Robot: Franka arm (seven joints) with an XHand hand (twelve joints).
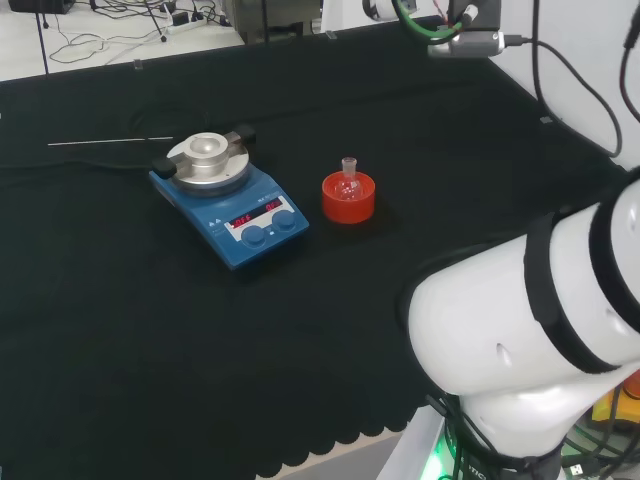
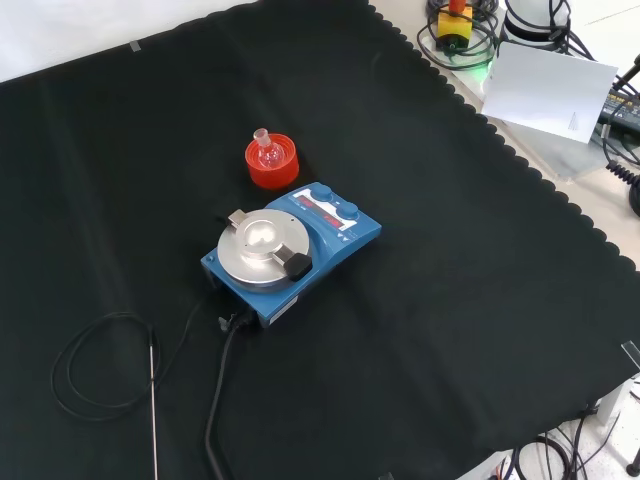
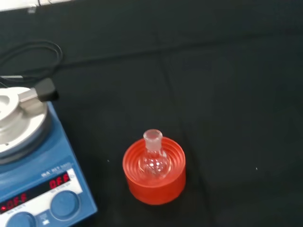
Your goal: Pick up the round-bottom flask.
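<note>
Round-bottom flask [image 3: 154, 158] upright in its red ribbed stand [image 3: 154, 176], untouched.

Whether the hand was open or closed could not be told; the wrist camera looked down on the flask. The stand kept its round base from rolling, neck up for grasping, mid-cloth [image 2: 480, 300], just beside the blue hotplate stirrer [image 2: 290, 250].

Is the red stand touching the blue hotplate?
Apart. In the head view a strip of black cloth shows between the red stand and the blue hotplate; the wrist view shows the same gap.
</note>
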